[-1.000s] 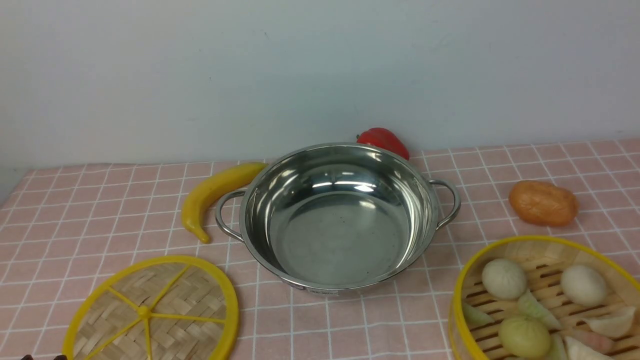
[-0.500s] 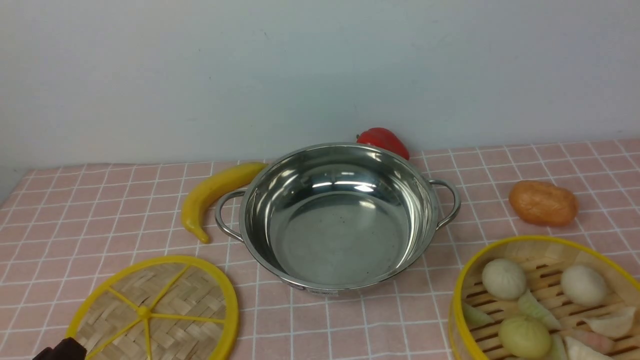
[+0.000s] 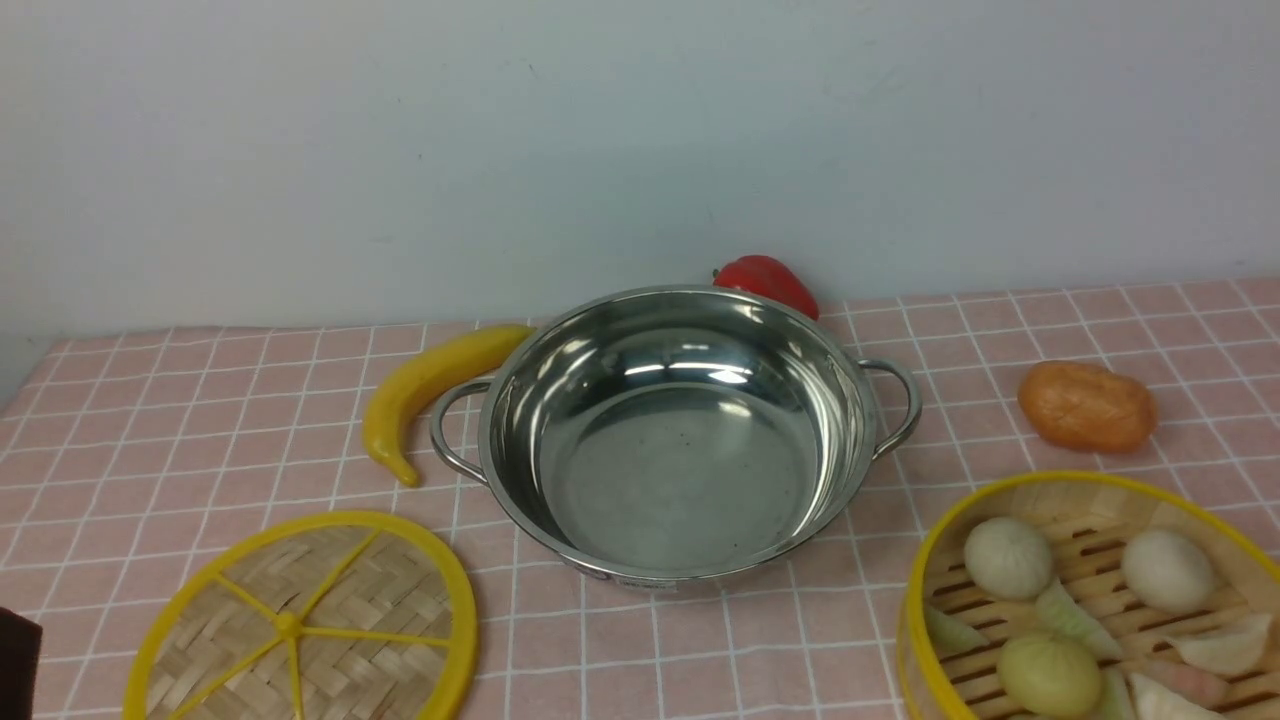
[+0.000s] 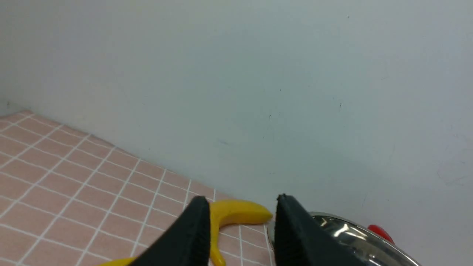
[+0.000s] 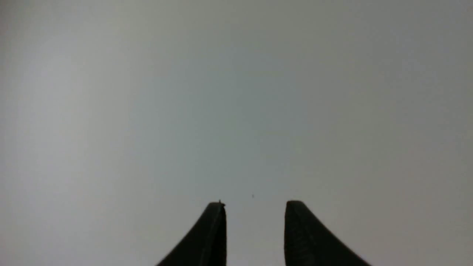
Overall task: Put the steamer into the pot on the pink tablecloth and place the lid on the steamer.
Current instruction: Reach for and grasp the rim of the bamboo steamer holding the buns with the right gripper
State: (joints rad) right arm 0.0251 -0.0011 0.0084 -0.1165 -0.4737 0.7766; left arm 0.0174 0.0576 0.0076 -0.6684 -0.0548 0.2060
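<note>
1. One steamer (image 3: 1050,480), loaded with buns (image 3: 1008,557), sits right of the empty pot (image 3: 680,480) on the pink tablecloth (image 3: 200,420), likely placed for your right arm.
2. Your lid (image 3: 300,620) lies flat front-left, handy for the left tool (image 4: 242,199).
3. Both it and the right tool (image 5: 255,203) gape partway, holding nothing.

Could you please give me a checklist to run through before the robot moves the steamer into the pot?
1. Pot empty inside: ok.
2. Steamer upright on pink tablecloth, right of the pot: ok.
3. Lid off the steamer, lying flat apart: ok.
4. Right end effector open, holding nothing: ok.
5. Right end effector lined up with the steamer: cannot tell, its camera shows only wall.
6. Left end effector open, empty: ok.
</note>
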